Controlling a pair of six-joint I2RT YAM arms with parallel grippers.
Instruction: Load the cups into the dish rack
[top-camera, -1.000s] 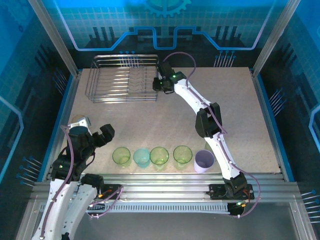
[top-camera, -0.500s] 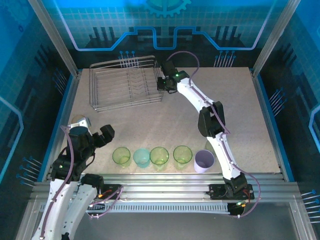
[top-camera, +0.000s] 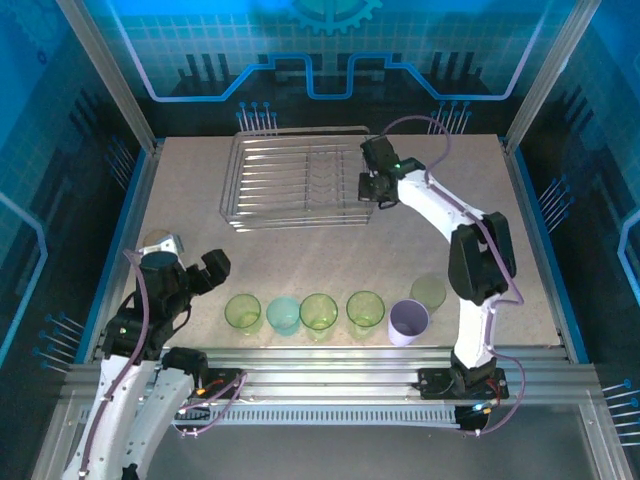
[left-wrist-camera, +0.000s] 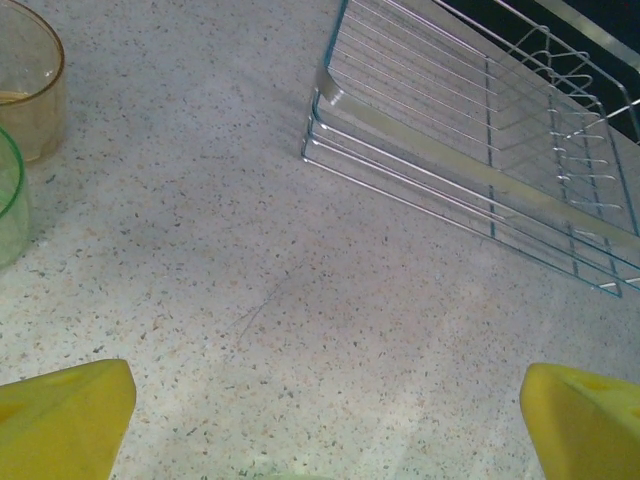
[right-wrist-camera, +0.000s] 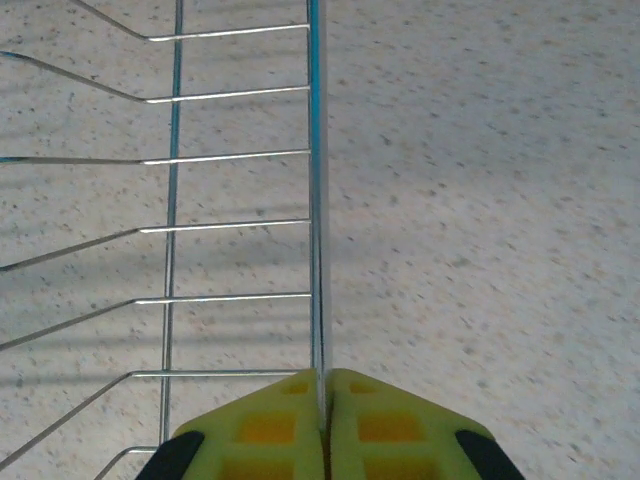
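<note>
The silver wire dish rack (top-camera: 297, 180) lies at the back middle of the table. My right gripper (top-camera: 373, 192) is shut on the rack's right rim wire (right-wrist-camera: 316, 200), which runs between its yellow fingertips (right-wrist-camera: 290, 425). A row of cups stands near the front edge: yellow-green (top-camera: 243, 312), teal (top-camera: 284, 315), two more yellow-green ones (top-camera: 319, 311) (top-camera: 365, 313), lavender-white (top-camera: 408, 322) and a pale one (top-camera: 428, 292) behind it. A tan cup (top-camera: 160, 243) stands beside my left gripper (top-camera: 202, 271), which is open over bare table with nothing between its fingers (left-wrist-camera: 60, 420).
In the left wrist view the tan cup (left-wrist-camera: 25, 90) and a green cup's edge (left-wrist-camera: 8, 200) sit at the far left, and the rack (left-wrist-camera: 480, 150) lies ahead to the right. Metal frame rails (top-camera: 330, 360) border the table's front.
My right gripper has closed on the rack's rim and dragged the rack to the right. The right arm swung rightward, uncovering the pale cup. The left arm has not moved.
</note>
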